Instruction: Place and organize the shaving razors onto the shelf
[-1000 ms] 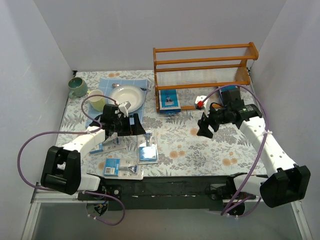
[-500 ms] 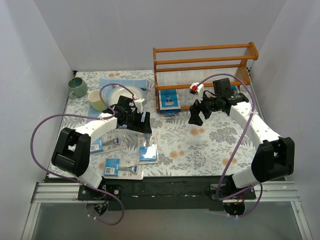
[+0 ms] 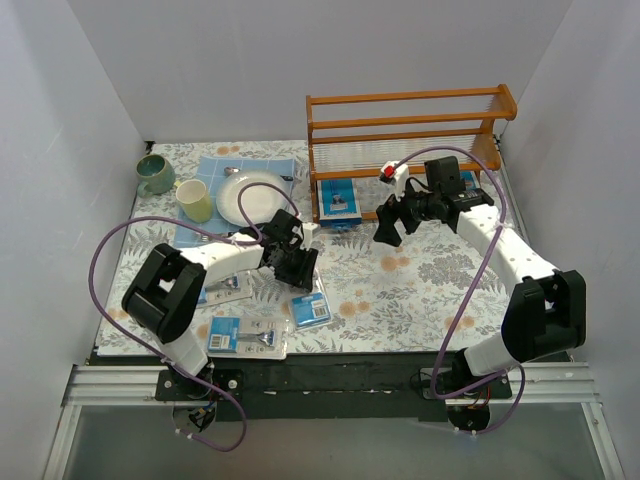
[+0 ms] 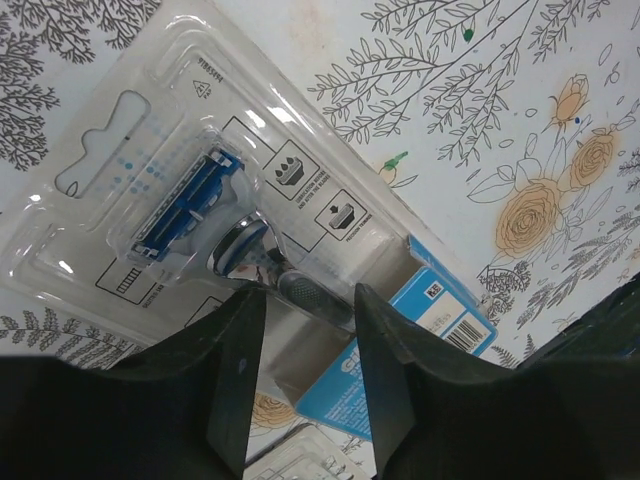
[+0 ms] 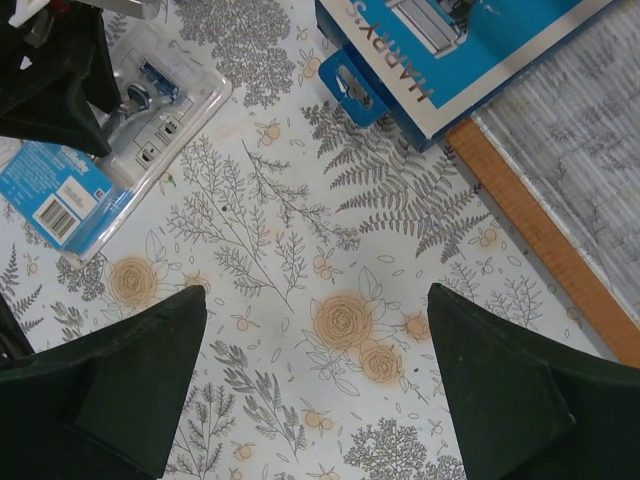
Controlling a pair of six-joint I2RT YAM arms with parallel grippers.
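One of the shaving razors point(image 4: 200, 200) lies flat on the flowered tablecloth, a clear blister over blue-and-white card, also seen in the top view point(image 3: 310, 308). My left gripper point(image 3: 298, 268) point(image 4: 310, 295) leans over its end with the jaws narrowed, and its fingers point(image 4: 235, 380) straddle the pack's lower edge. A blue razor pack point(image 3: 340, 203) point(image 5: 450, 40) rests at the foot of the orange-brown shelf point(image 3: 410, 130) point(image 5: 540, 240). My right gripper point(image 3: 388, 230) point(image 5: 315, 300) hangs wide open over bare cloth beside it. Two more packs point(image 3: 240, 335) point(image 3: 218, 290) lie near the front left.
At the back left stand a green mug point(image 3: 155, 174), a pale yellow-green cup point(image 3: 195, 200) and a white plate point(image 3: 250, 195) on a blue cloth point(image 3: 215, 170). White walls close in the table on three sides.
My left gripper came down to the right onto the middle pack while its jaws narrowed, and the pack turned slightly. My right gripper swung left towards the shelf's front and opened fully.
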